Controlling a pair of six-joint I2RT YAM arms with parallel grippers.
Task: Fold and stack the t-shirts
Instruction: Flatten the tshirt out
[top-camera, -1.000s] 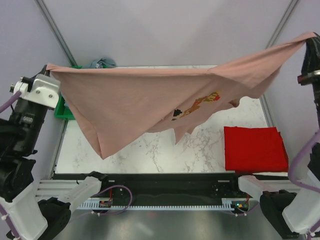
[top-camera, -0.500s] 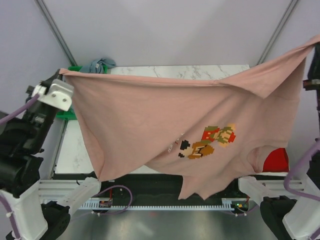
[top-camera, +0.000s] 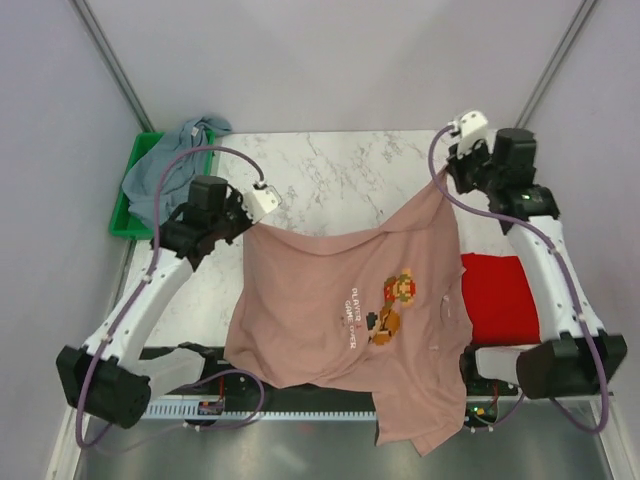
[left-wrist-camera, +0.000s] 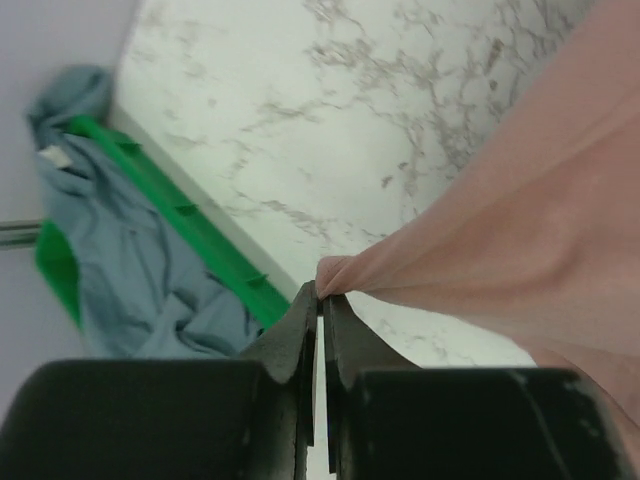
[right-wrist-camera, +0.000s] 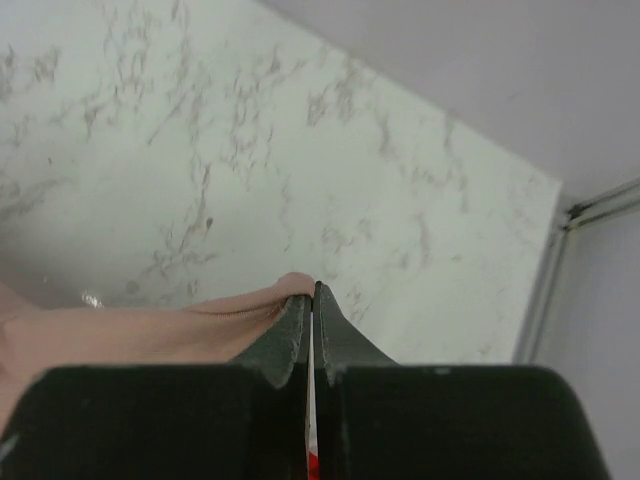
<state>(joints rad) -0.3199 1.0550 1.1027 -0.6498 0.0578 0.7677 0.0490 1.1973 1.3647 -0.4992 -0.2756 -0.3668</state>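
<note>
White marble table (top-camera: 330, 170), folded red tee (top-camera: 500, 295) at its right, pink tee (top-camera: 330, 320) draped over near edge

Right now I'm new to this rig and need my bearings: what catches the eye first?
The pink t-shirt hangs stretched mid-table, one corner pinched in the left gripper, another in the right gripper. A folded red t-shirt lies at the right; a grey-blue t-shirt drapes over the green bin, far left.

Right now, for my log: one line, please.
left fingers: shut on pink t-shirt | right fingers: shut on it | red t-shirt: folded on table
</note>
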